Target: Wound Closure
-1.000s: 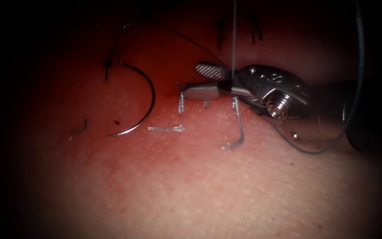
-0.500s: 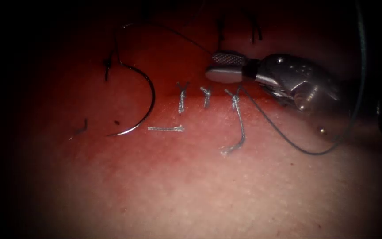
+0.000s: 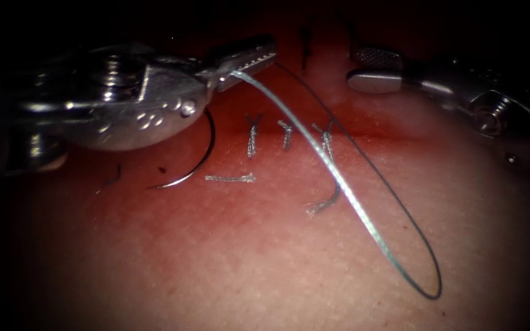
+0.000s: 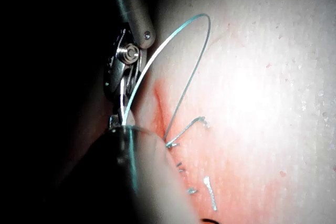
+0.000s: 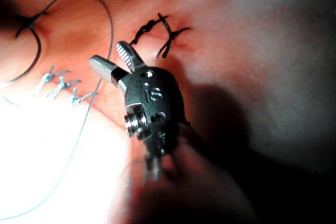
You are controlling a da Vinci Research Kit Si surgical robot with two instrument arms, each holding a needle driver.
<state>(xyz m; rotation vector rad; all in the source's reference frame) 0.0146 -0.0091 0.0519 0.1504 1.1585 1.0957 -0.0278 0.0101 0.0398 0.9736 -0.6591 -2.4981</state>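
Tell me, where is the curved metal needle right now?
In the endoscope view, the curved steel needle lies free on the tissue, left of the knotted stitches, partly under the left arm's tool.

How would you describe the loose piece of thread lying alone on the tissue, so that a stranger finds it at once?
Start at the row of three knotted stitches across the cut. Below its leftmost knot, just right of the needle tip, lies the cut end of thread. It lies flat and horizontal, short and pale, tied to nothing, while its neighbours stand upright and knotted.
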